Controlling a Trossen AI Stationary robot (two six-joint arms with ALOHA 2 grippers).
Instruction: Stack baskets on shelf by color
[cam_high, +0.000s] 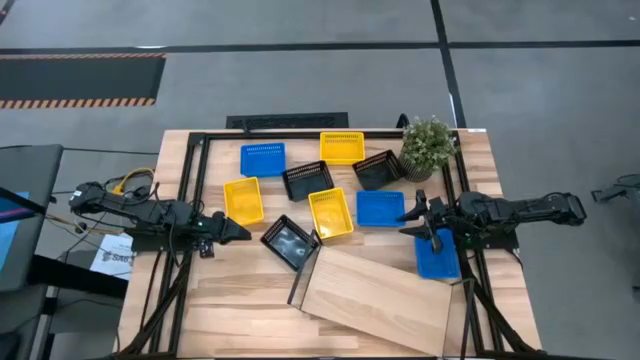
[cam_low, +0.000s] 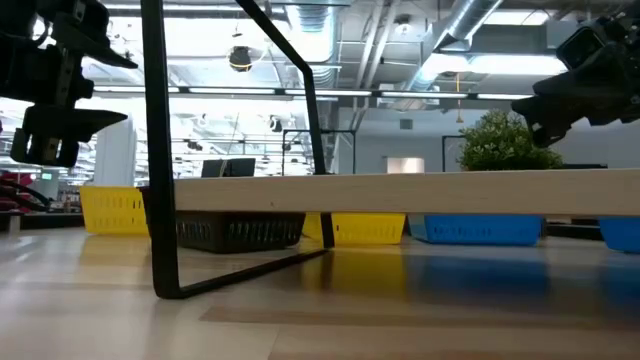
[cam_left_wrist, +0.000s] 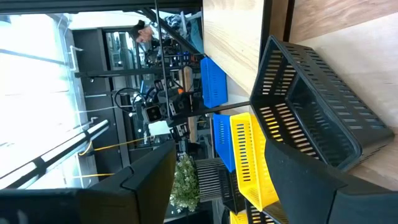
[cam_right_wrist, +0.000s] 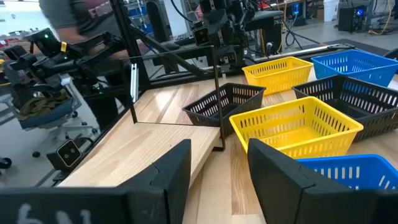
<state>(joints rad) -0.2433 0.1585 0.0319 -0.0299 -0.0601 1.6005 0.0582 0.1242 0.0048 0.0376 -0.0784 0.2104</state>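
Observation:
Nine baskets lie on the table beyond the shelf (cam_high: 375, 290), a light-wood board with a black end frame (cam_high: 300, 285). They are blue (cam_high: 263, 158), (cam_high: 380, 208), (cam_high: 437, 258), yellow (cam_high: 342, 147), (cam_high: 243, 200), (cam_high: 331, 213) and black (cam_high: 308, 180), (cam_high: 378, 169), (cam_high: 290, 242). My left gripper (cam_high: 238, 231) is open and empty, left of the nearest black basket (cam_left_wrist: 311, 118). My right gripper (cam_high: 412, 220) is open and empty, between two blue baskets, facing a yellow basket (cam_right_wrist: 292, 124).
A potted green plant (cam_high: 428, 143) stands at the far right, behind the baskets. A black metal frame (cam_high: 190, 200) borders the table's sides and far edge. The shelf lies slantwise across the near half of the table. A person shows beyond the table (cam_right_wrist: 74, 18).

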